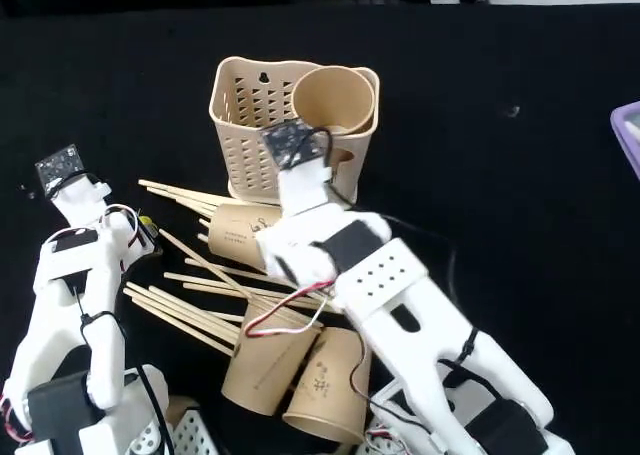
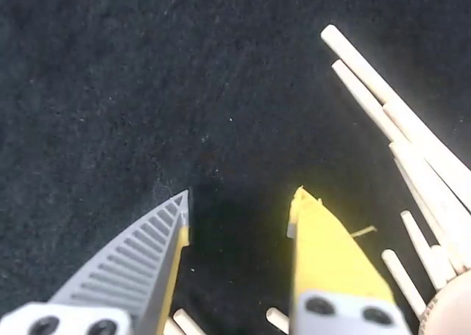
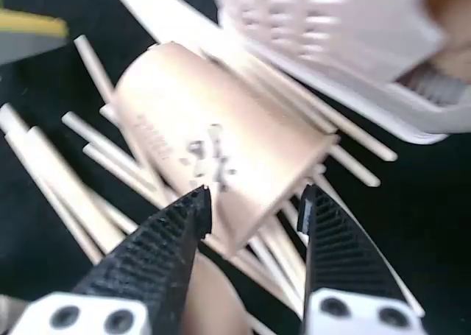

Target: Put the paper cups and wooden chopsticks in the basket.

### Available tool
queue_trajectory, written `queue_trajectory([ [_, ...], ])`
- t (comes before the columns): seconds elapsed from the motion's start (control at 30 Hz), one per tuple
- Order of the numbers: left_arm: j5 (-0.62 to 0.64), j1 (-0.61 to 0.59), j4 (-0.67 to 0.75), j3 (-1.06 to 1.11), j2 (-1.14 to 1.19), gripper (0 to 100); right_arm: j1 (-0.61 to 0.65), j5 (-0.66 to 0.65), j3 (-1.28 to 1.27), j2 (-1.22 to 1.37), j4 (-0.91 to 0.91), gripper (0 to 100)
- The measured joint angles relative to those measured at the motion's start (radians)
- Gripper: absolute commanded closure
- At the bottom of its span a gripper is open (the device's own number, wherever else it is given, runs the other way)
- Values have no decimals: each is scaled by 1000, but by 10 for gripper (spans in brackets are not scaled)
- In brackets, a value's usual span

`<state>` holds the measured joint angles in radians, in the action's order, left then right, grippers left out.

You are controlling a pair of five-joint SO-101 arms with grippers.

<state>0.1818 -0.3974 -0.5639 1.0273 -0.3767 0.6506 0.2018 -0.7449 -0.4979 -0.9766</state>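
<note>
Seen from above, a cream perforated plastic basket (image 1: pixel 245 135) holds one tan paper cup (image 1: pixel 333 97). Other cups (image 1: pixel 265 370) and pale wooden chopsticks (image 1: pixel 190 310) lie on the black counter (image 1: pixel 500 175).

At the left wrist, the left gripper (image 2: pixel 241 202) gapes over the bare counter beside the chopstick ends.

At the right wrist, the right gripper (image 3: pixel 255 199) is spread over a lying cup (image 3: pixel 221 143) near the basket.

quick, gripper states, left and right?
Left gripper: open, empty, over the black cloth.
Right gripper: open, holding nothing, by a lying paper cup.

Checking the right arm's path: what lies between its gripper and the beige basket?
In the right wrist view, a tan paper cup lying on its side among wooden chopsticks sits between the right gripper and the beige perforated plastic basket.
</note>
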Motion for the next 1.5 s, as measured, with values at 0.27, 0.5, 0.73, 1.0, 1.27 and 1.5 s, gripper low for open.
queue_trajectory([
  [0.27, 0, 0, 0, 0, 0, 780, 63, 0, -57, 0, 77, 804],
  [0.5, 0, 0, 0, 0, 0, 780, 63, -2, -95, 0, 97, 832],
  [0.73, 0, 0, 0, 0, 0, 780, 63, -175, -106, -2, 98, 975],
  [1.0, 0, 0, 0, 0, 0, 780, 61, -302, -91, -78, 15, 988],
  [1.27, 0, 0, 0, 0, 0, 780, 63, -537, 129, -342, -244, 988],
  [1.5, 0, 0, 0, 0, 0, 780, -109, -736, 459, -365, -488, 988],
])
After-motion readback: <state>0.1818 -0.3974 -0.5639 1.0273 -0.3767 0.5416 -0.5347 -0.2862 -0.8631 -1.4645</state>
